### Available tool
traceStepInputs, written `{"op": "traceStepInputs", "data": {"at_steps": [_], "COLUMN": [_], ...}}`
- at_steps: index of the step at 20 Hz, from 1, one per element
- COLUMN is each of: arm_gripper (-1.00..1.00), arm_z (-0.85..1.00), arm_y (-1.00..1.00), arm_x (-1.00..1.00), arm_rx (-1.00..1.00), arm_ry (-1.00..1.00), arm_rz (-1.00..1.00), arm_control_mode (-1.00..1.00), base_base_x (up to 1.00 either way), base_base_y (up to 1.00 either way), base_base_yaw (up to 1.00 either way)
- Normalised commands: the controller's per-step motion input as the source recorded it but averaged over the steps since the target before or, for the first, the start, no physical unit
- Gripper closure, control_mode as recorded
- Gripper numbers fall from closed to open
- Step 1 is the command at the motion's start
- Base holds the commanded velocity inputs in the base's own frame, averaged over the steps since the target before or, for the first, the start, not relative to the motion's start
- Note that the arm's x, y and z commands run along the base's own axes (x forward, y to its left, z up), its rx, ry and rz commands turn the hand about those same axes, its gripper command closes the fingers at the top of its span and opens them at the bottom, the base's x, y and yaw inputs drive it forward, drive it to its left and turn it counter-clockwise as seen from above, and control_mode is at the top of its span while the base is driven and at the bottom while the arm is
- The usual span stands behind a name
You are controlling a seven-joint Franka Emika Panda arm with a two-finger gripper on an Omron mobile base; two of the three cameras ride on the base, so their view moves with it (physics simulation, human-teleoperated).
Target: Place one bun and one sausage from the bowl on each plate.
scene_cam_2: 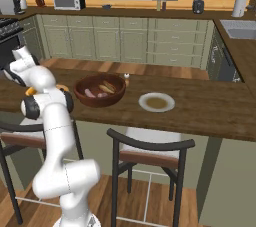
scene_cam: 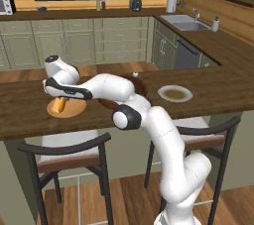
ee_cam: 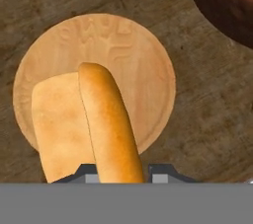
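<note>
My gripper (ee_cam: 123, 172) is shut on a golden, elongated bun (ee_cam: 106, 119), its pale cut side to the left. The bun hangs over the light tan wooden plate (ee_cam: 143, 60), reaching from the plate's edge to its middle; whether it touches the plate I cannot tell. From the left base, the gripper (scene_cam: 59, 101) holds the bun (scene_cam: 60, 105) above that plate (scene_cam: 74, 110) on the counter's left part. The dark wooden bowl (scene_cam_2: 82, 96) stands mid-counter with a pinkish sausage (scene_cam_2: 90, 92) and another bun (scene_cam_2: 106, 88) inside. The pale grey plate (scene_cam_2: 145, 102) lies to its right.
My arm stretches over the bowl (scene_cam: 143, 86) toward the left. A small white shaker (scene_cam_2: 126, 76) stands behind the bowl. Two dark stools (scene_cam: 69, 152) are tucked under the counter's near edge. A sink (scene_cam: 184, 22) sits on the far counter at the right.
</note>
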Motion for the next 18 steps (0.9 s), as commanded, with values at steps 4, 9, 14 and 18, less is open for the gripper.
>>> {"op": "traceStepInputs", "data": {"at_steps": [4, 9, 14, 18], "arm_gripper": [1.0, 1.0, 1.0, 1.0], "arm_z": [-0.25, -0.27, -0.34, -0.52], "arm_y": [-0.06, -0.39, -0.48, -0.17], "arm_x": [0.0, 0.0, -0.08, -0.11], "arm_rx": [0.01, 0.03, 0.04, 0.0], "arm_ry": [0.0, 0.0, 0.0, 0.0], "arm_rz": [0.0, 0.0, 0.0, 0.0], "arm_control_mode": [-1.0, -1.0, -1.0, -1.0], "base_base_x": [0.0, 0.0, 0.0, 0.0], "base_base_y": [0.0, 0.0, 0.0, 0.0], "base_base_yaw": [0.0, 0.0, 0.0, 0.0]}}
